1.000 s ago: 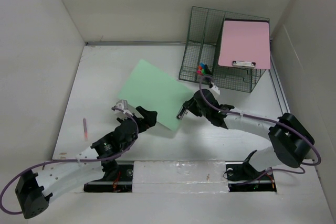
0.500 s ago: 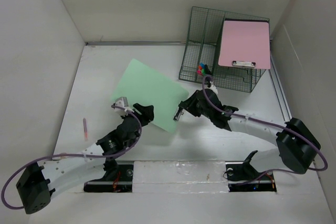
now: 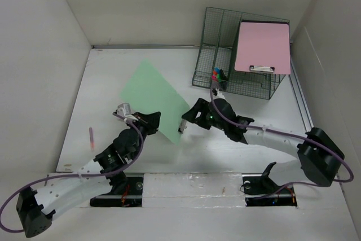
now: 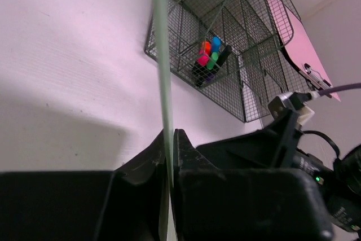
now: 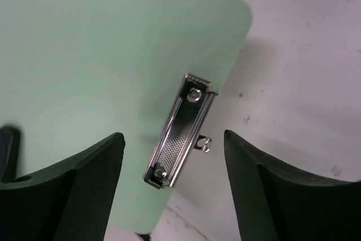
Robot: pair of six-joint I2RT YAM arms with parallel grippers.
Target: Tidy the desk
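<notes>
Two grippers at the green clipboard (image 3: 151, 95): left gripper (image 3: 153, 121) pinched shut on its near edge, board tipped up off the desk (image 3: 107, 83); right gripper (image 3: 189, 118) open, straddling the metal clip (image 5: 179, 139) without contact; wire rack (image 3: 223, 55) lies far-right, right arm nearer.

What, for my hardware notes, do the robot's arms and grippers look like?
The left arm and right arm have white links joined by bulky black joint housings, and a purple cable loops along each. The left gripper and right gripper have chunky matte black fingers.
</notes>
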